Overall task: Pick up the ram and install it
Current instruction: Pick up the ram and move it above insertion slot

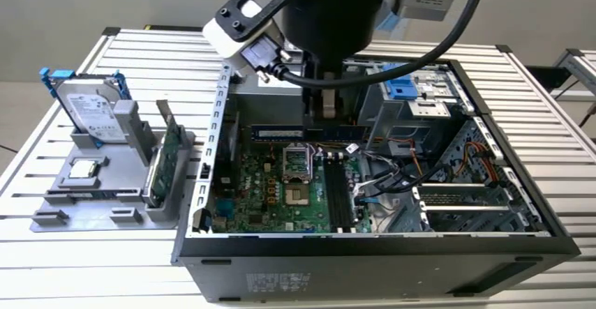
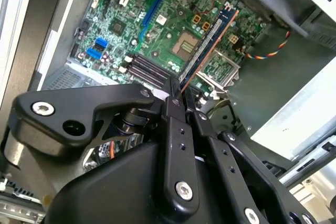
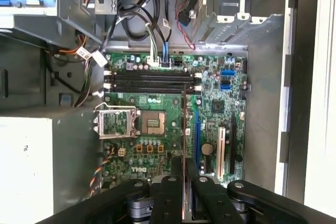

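Over motherboard [image 3: 220, 103], gripper [image 2: 177, 94] clamping ram [image 2: 209, 43], broadside in the second wrist view, edge-on in the first wrist view

robotics laboratory bench: a slotted aluminium table [image 1: 130, 51] carries an opened desktop computer case [image 1: 373, 270] and a grey fixture [image 1: 88, 194] holding a hard drive [image 1: 93, 110], with an industrial robot arm [image 1: 336, 9] above the exposed motherboard [image 1: 275, 197].

Slatted metal tabletop [image 1: 139, 47] carried open computer case [image 1: 373, 267] and grey parts holder [image 1: 102, 201], holder just beside case on exterior view's left.
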Controlling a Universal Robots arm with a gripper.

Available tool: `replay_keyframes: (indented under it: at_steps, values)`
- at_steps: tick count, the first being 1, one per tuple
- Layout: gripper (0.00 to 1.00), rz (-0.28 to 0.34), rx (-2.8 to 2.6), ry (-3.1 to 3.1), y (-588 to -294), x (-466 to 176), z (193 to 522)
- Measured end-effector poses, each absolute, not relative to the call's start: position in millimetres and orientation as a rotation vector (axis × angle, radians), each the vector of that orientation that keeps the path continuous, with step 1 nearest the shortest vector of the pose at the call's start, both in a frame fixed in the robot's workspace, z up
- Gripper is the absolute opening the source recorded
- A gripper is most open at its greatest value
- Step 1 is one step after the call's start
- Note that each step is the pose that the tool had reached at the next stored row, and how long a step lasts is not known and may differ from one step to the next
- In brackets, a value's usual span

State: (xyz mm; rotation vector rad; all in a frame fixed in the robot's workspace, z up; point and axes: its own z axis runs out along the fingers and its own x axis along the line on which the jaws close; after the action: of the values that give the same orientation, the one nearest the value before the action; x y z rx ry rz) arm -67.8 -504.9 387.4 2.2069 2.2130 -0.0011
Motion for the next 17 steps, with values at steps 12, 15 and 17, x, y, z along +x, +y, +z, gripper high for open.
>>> replay_keyframes:
  at_steps: [12,15,17]
  values:
    - [0.0,-0.001,2.207,2.213,-504.6,-40.2,387.4]
    - [0.0,-0.001,2.207,2.213,-504.5,-33.4,387.4]
    - [0.0,-0.002,2.207,2.213,-504.5,-29.3,387.4]
